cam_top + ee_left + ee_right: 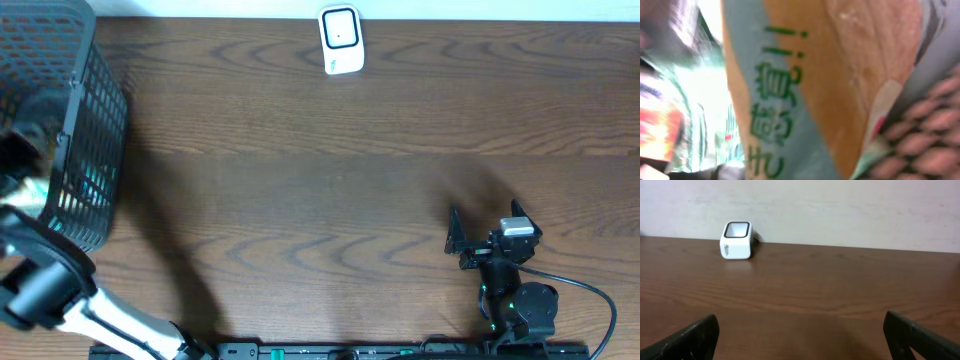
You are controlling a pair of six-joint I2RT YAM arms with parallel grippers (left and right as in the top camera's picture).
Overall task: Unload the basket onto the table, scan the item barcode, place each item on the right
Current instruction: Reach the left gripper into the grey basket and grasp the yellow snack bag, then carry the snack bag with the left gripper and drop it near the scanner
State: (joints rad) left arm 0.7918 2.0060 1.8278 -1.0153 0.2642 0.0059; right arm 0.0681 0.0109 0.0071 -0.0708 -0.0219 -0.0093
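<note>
a: where is the item relative to the wire basket (95,130)?

b: inside it. the left wrist view is filled by a snack packet (790,75), teal and orange-brown with green characters down its side, pressed close and blurred, with more bright wrappers beside it.

a: and the left claw?

b: the left arm (45,285) reaches over the basket's near rim and the claw is down among the goods. its fingers are out of sight, but the claw is closed. whether it has the packet pinched, the views do not show.

a: the barcode scanner (341,40)?

b: a small white unit with a dark window, standing on the wooden table (320,180), well to the right of the basket, by the far edge against the wall.

a: the right claw (485,228)?

b: farther right of the basket than the scanner, toward the near edge. its jaws are spread wide with nothing between them, well above bare wood, facing the scanner.
</note>
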